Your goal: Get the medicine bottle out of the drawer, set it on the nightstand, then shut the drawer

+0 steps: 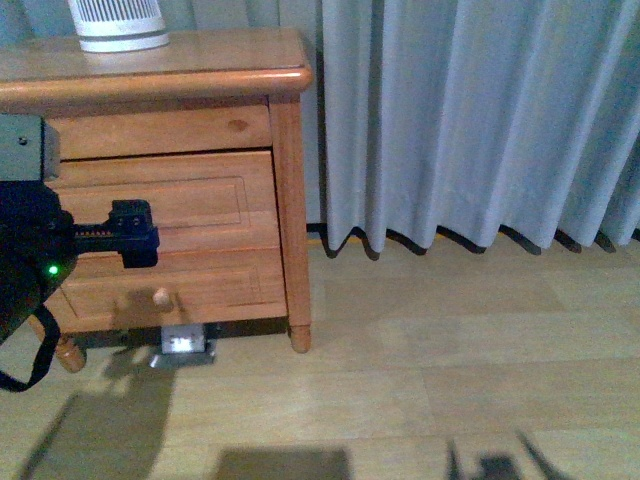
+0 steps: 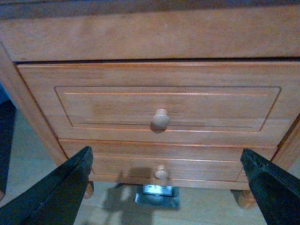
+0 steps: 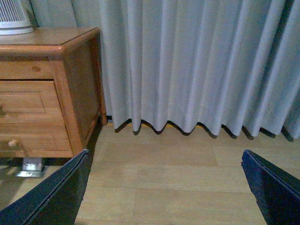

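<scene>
Item: drawer (image 2: pixel 164 101), upper of nightstand (image 1: pixel 200 70), shut. Its knob (image 2: pixel 160 118) sits dead ahead, 12 o'clock of left gripper (image 2: pixel 165 151), the nearer one, fingers spread wide, empty; knob stem points back at it. Item: right gripper (image 3: pixel 164 154), likewise spread, facing curtain (image 3: pixel 197 65), nightstand off toward 10 o'clock. Item: medicine bottle, unseen, presumably inside drawer.

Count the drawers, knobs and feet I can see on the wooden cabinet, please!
Drawers: 2 (upper drawer, lower drawer)
Knobs: 2 (upper knob, lower knob)
Feet in view: 2 (left foot, right foot)
Total: 6
</scene>
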